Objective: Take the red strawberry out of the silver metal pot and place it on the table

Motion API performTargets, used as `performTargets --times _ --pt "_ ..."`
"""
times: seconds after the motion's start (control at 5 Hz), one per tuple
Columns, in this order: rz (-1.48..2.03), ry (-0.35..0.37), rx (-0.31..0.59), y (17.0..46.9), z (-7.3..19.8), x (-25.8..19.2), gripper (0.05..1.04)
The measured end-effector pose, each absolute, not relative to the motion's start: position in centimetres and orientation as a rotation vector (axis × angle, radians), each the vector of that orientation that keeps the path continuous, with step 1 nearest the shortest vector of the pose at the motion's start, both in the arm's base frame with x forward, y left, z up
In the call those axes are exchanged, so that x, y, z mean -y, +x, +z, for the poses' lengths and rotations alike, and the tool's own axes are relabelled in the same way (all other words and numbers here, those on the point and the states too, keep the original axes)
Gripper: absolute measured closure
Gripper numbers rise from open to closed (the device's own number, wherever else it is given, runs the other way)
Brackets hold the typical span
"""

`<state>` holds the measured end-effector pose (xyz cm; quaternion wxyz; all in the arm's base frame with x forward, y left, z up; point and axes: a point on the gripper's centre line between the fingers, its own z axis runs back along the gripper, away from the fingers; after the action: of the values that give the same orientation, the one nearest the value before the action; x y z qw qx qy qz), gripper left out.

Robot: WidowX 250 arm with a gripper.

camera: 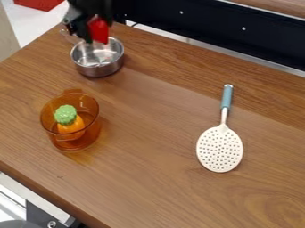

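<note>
At the upper left, my gripper (88,35) hangs over the steel pot (98,70), shut on a red object (99,30). The red object is at the pot's back rim, partly hidden by the dark gripper; I cannot tell whether it touches the pot. Nearer the front left stands a transparent orange pot (79,143). Inside it lies an orange toy vegetable (71,126) with a green top (65,114). On the right, a slotted spatula (220,149) with a cream head and blue-grey handle lies flat, its handle toward the back.
The wooden counter (152,147) carries these things. A dark panel (208,26) runs along its back edge. A red box (39,3) is at the top left corner, beyond the counter. Below the front left edge, part of a stove-like unit (44,216) shows.
</note>
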<state>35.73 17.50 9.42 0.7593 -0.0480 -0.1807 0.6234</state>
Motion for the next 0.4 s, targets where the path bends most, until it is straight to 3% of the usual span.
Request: performTargets --times 0.2,0.4 --pt "1.22 -0.112 0.227 32.9 10.1 -14.8 0.319" --pt "1.09 -0.103 0.127 29.9 9.5 -11.8 0.318"
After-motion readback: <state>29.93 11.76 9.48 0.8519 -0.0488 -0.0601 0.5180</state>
